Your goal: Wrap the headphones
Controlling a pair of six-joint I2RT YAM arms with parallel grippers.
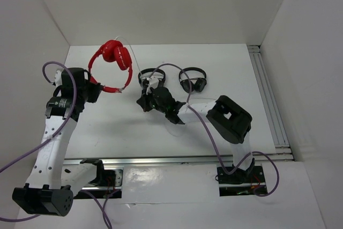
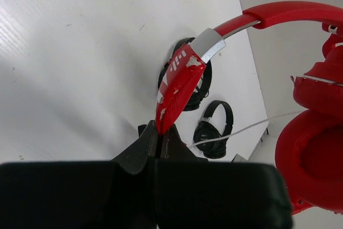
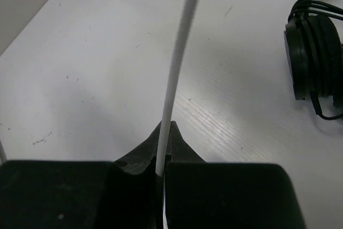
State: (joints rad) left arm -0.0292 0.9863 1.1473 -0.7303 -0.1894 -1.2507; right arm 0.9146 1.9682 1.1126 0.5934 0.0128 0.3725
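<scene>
Red padded headphones hang pinched in the left hand; the right hand pinches their thin white cable. Wind snugly, no tugging.

A flat white table with a faintly grained, lightly scuffed top fills the middle of the scene. Plain white wall panels enclose it at the left, the back and the right. A pale ribbed rail runs along the table's right edge, and a silver metal strip crosses its near edge. The light is even, casting only soft shadows.
</scene>
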